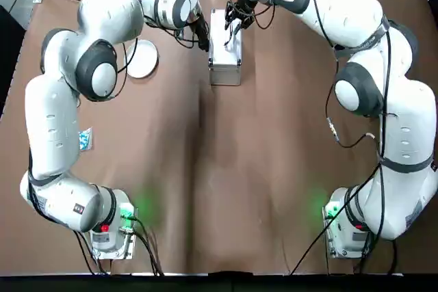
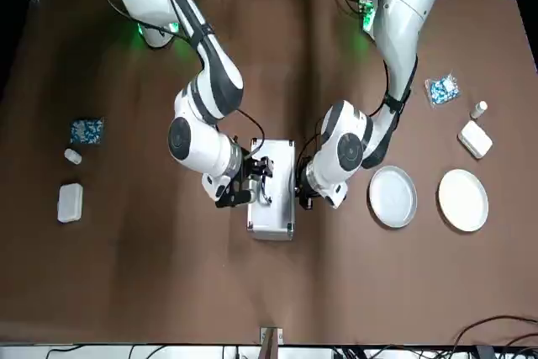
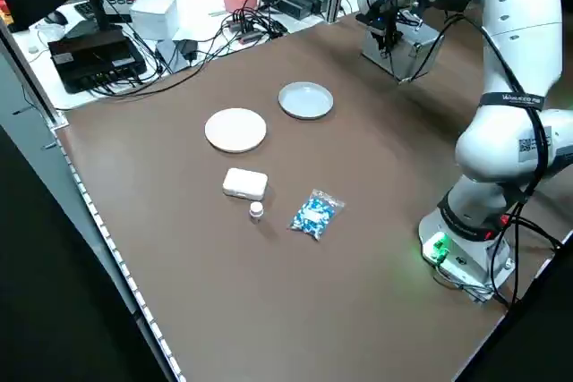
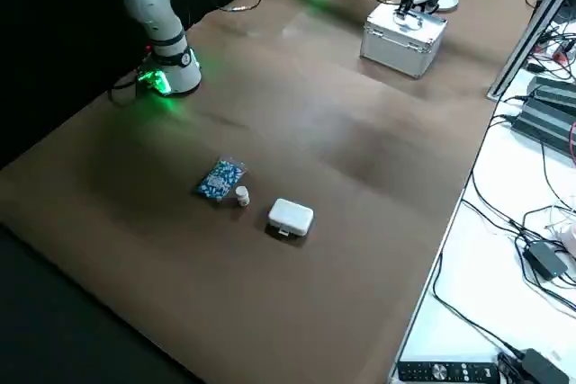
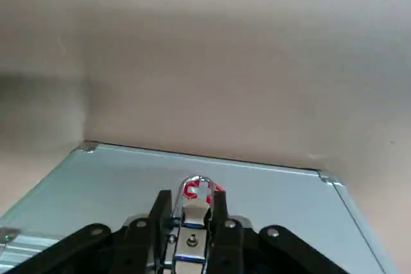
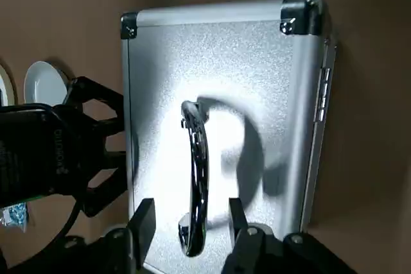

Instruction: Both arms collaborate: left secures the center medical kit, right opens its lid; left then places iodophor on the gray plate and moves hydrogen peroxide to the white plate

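The medical kit [image 2: 271,195] stands in the middle of the table with its lid [image 6: 218,126] down. At the side of the kit that faces the plates, my left gripper [image 5: 191,198] is pinched shut on the metal latch [image 5: 192,222]. Above the lid, my right gripper [image 6: 187,215] is open with one finger on each side of the curved handle [image 6: 196,171]. On the left arm's side lie the gray plate [image 2: 392,196] and, farther out, the white plate [image 2: 463,200], both bare. The iodophor and the hydrogen peroxide are out of view.
Beyond the plates lie a small white case [image 2: 475,139], a vial [image 2: 478,109] and a blue packet [image 2: 441,88]. On the right arm's side lie another white case [image 2: 70,202], a vial [image 2: 73,155] and a blue packet [image 2: 87,130]. Cables and equipment line the table's far edge.
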Controlling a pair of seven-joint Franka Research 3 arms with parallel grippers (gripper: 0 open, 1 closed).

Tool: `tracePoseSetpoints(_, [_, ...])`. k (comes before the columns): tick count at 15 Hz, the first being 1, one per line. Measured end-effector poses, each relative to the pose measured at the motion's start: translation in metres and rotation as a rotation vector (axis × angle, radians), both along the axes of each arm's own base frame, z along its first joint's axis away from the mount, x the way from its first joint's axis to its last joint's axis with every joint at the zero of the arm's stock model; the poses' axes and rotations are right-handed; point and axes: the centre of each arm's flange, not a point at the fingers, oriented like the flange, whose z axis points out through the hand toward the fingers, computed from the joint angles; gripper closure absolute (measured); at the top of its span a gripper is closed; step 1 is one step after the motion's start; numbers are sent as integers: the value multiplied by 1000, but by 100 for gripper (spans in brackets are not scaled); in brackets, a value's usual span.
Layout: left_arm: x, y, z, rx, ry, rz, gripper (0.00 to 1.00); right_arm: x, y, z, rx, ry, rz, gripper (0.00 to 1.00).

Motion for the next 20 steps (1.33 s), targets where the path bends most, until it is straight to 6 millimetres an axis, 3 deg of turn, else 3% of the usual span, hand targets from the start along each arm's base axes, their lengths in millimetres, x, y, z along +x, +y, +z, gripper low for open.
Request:
tracePoseSetpoints(1, [0, 0, 0, 0, 0, 0, 70, -1, 1, 0, 1, 0, 1, 50])
tracePoseSetpoints(14, [0, 0, 0, 0, 0, 1, 70, -13, 19, -11, -7, 22, 16, 63])
tracePoseSetpoints(19, [0, 0, 0, 0, 0, 1, 70, -18, 26, -11, -8, 38, -2, 77])
tracePoseSetpoints(20, [0, 1, 0, 0, 1, 2, 70, -19, 26, -11, -9, 38, -4, 86])
